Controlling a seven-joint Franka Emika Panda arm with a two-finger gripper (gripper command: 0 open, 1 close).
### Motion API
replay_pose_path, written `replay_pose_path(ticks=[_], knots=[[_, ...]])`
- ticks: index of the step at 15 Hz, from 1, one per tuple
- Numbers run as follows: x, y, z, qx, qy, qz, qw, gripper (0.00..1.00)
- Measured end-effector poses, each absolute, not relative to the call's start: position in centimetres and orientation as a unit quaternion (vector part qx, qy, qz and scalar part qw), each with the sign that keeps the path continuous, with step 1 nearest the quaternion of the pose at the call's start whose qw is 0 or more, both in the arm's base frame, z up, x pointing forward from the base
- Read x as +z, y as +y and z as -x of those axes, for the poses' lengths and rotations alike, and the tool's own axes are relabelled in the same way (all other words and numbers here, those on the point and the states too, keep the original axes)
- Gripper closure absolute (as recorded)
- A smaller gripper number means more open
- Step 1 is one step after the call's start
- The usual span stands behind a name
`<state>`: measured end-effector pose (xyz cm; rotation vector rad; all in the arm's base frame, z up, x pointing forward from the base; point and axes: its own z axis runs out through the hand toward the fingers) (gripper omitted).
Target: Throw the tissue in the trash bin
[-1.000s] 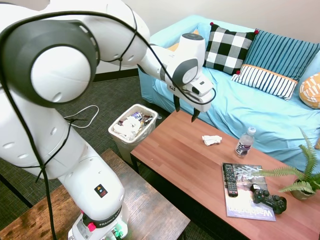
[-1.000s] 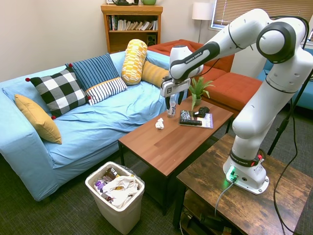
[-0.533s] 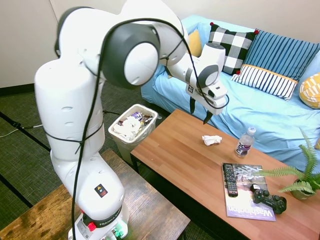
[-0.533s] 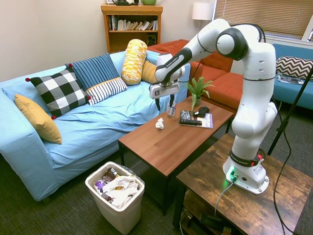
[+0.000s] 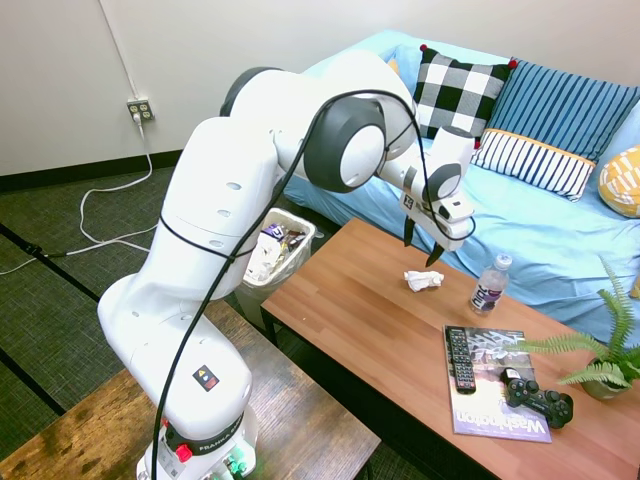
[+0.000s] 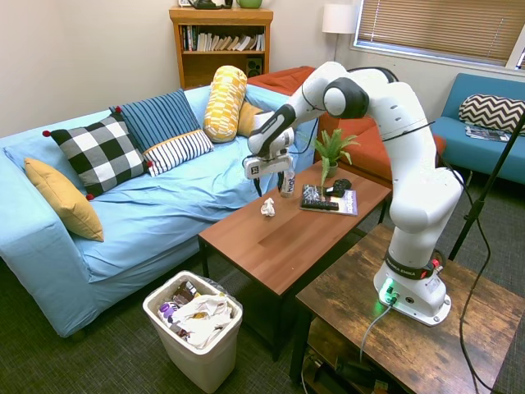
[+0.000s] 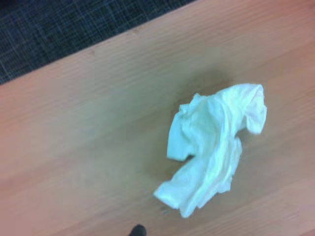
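My gripper (image 5: 419,250) hangs just above the tissue (image 5: 423,280), fingers spread apart and pointing down, holding nothing. The tissue lies crumpled on the wooden table (image 5: 370,330), near the edge that faces the sofa (image 5: 520,215), and my wrist camera sees it plainly against the wood grain. A bottle (image 5: 488,285) stands a little further along the table. The bin (image 5: 262,255) sits on the floor off the table's end, well apart from the tissue, already holding white paper and dark wrappers
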<state>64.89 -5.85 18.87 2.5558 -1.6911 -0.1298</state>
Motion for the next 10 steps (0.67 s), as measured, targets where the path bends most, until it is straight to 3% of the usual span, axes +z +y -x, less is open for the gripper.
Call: replay_pose_path(ticks=[10], knots=[[12.0, -8.0, -68.0, -0.047, -0.575, -0.815, 0.05, 0.0]])
